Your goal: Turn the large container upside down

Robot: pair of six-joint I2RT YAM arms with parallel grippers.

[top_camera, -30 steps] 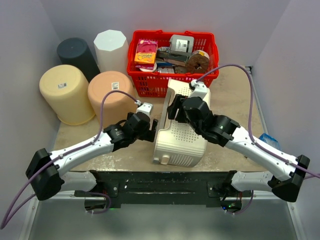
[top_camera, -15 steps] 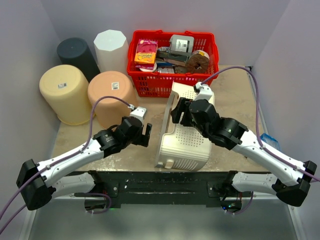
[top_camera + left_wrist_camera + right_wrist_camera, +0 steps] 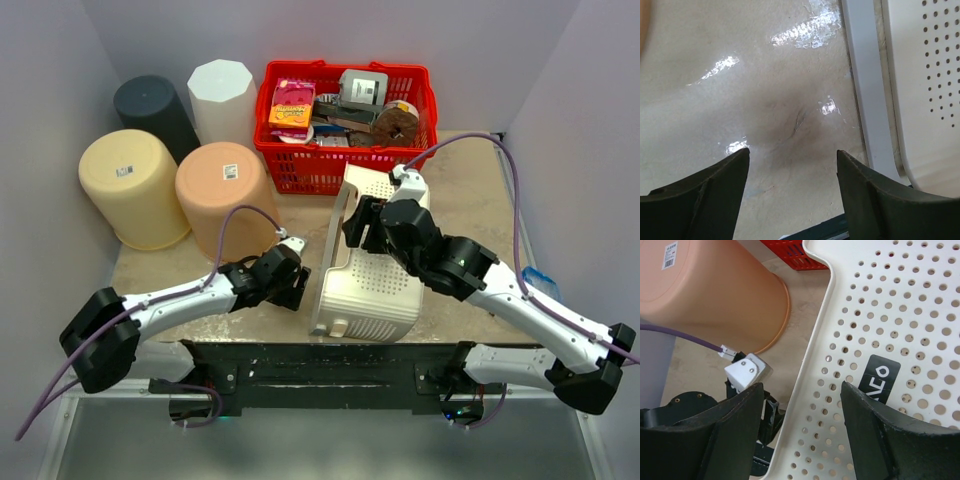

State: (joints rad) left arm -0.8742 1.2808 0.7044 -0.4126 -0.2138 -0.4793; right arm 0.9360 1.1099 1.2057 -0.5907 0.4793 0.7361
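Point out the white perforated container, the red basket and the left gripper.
white perforated container [image 3: 375, 290]: top view, on its perforated side.
red basket [image 3: 300, 170]: top view, on its front wall.
left gripper [image 3: 791, 165]: left wrist view, midway between its fingertips.

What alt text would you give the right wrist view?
The open right gripper straddles the rim of a white perforated container. Beyond it an upturned peach bucket stands on the table, with the left arm below.
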